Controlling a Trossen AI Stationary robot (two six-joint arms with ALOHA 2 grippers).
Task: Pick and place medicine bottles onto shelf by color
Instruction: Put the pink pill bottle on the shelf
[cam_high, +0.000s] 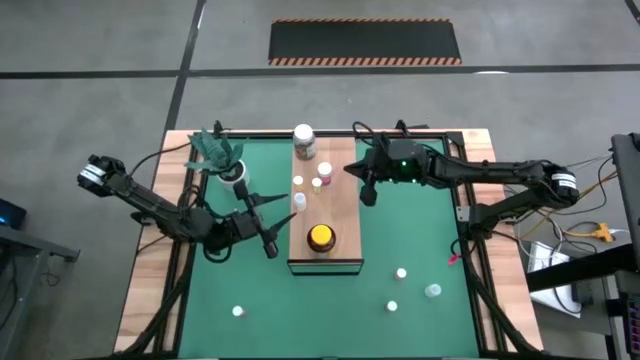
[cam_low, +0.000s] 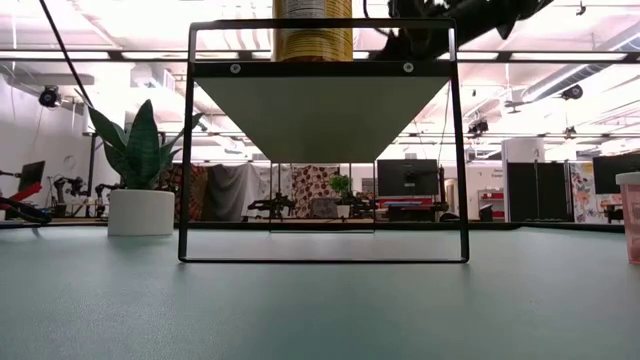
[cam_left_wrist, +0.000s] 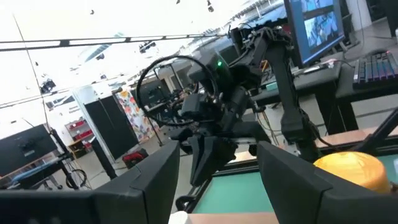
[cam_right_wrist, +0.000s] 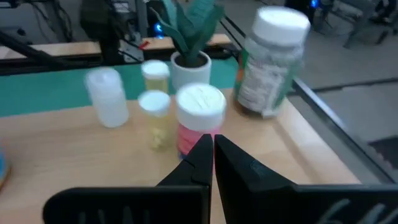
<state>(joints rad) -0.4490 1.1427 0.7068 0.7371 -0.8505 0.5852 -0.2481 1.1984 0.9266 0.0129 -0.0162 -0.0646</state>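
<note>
Bottles are standing in two groups in the high view. On the shelf (cam_high: 338, 205), at the middle of the frame, the white-lidded jar (cam_high: 304, 140) is sitting at the top end, several tiny bottles (cam_high: 316, 183) are gathering below it, and the yellow-lidded jar (cam_high: 320, 238) is resting near the bottom end. Four more small bottles (cam_high: 401, 272) are waiting on the green mat (cam_high: 410, 230) in the lower part of the frame, well apart from the shelf.

The left gripper (cam_high: 262, 222) is hovering just left of the shelf with its fingers half open and nothing between them. The right gripper (cam_high: 368, 190) is hanging at the right edge of the shelf; its fingers are pressed together and holding nothing. In the right wrist view they are pointing at a pink bottle with a white cap (cam_right_wrist: 198, 118).

These small bottles are looking light, stiff and smooth, so they are probably tipping easily and slipping in a weak grip. I would take each one around the middle of the body, below the cap, with the fingers level. The two jars are seeming heavier and wider, needing a broader opening.
</note>
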